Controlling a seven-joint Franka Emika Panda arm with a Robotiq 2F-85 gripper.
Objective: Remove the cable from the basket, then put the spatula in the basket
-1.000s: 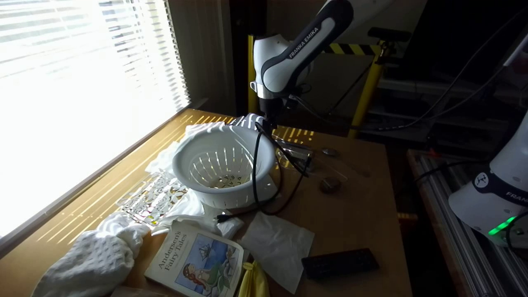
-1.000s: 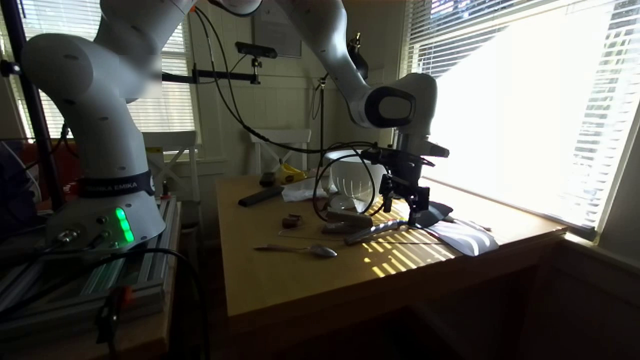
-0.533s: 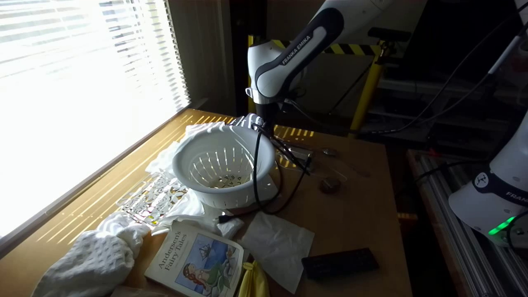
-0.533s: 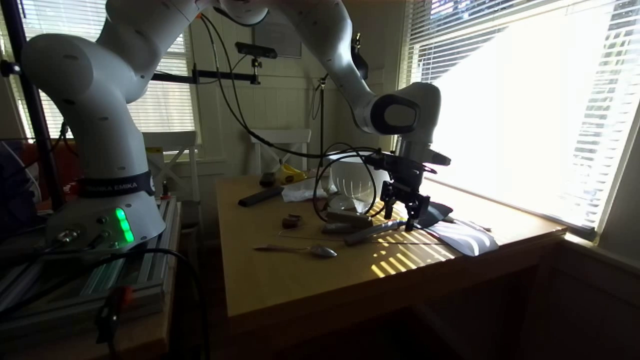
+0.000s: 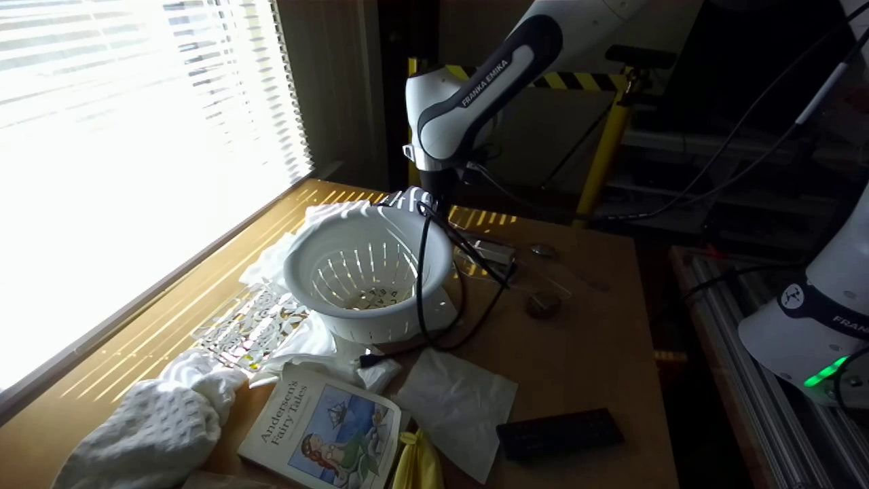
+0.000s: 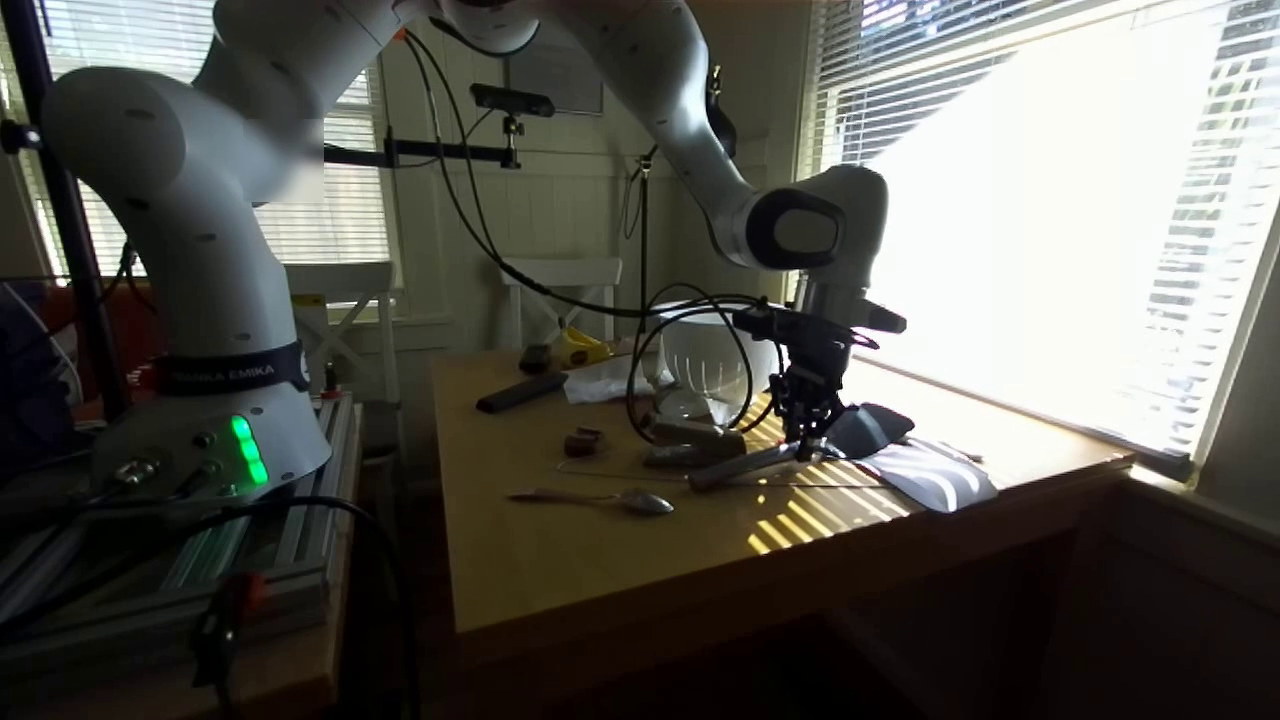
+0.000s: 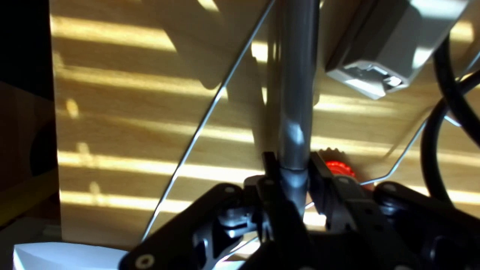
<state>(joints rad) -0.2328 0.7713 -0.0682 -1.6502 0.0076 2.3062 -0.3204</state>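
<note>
Across the wrist view's middle, spatula handle runs top to bottom; gripper pinches it, one finger each side; thin wire slants left of it, apart; grey block on the right, red cap just beside the finger on that side; in an exterior view, basket stands upright on table; cable loops down in front of its wall, plug just beside it; cannot tell whether the strands touch the rim; book, white sheet, black block and yellow item lie in the foreground; gripper's tips hidden behind the basket and cable; in an exterior view, spoon lies well apart from gripper; spatula outside the basket, dark blade toward window, handle end pointing to robot base; cannot tell whether it rests on the table or hangs just above; basket partly hidden behind gripper, cable looping beside it.
</note>
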